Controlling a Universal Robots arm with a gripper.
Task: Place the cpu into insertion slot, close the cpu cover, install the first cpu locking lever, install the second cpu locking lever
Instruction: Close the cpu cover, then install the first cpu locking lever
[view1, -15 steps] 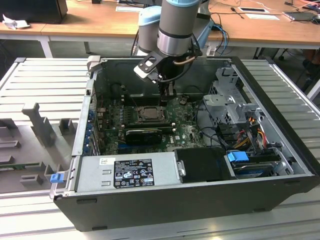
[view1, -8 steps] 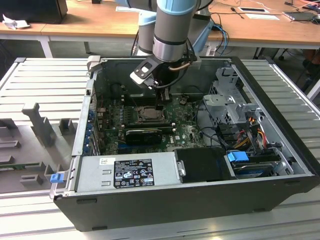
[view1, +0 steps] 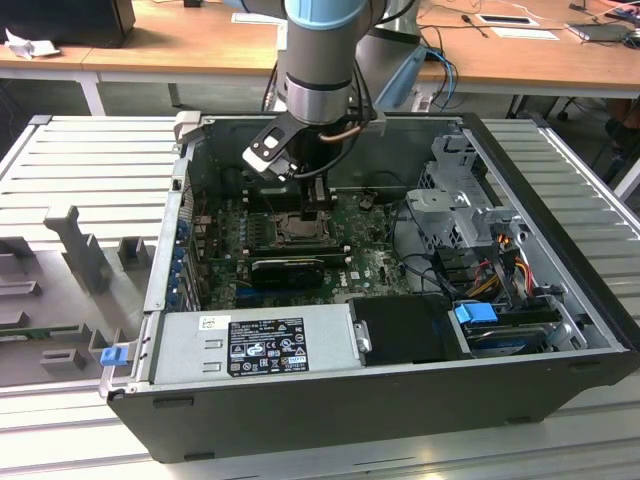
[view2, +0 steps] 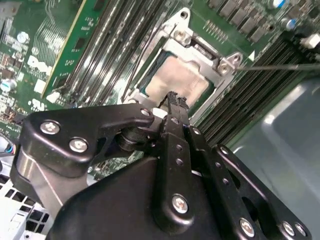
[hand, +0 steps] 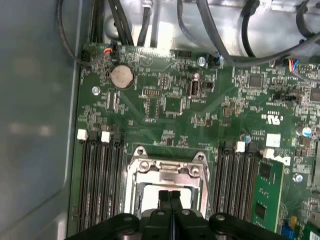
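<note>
Above the cpu (view2: 187, 80) (cpu cover (hand: 167, 172) down), the fingers (view2: 176, 107) sit pressed together, empty.

Part of the cpu (view2: 182, 80) and cpu cover (view2: 220, 65) behind the gripper (view2: 173, 97) in the second wrist view; contact unclear.

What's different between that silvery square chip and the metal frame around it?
The cpu is a solid, dull square; the cpu cover is a shinier frame with a large square cut-out. The cpu sits in the middle, while the cpu cover rings it. Both are silver-grey metal and lie flat.
</note>
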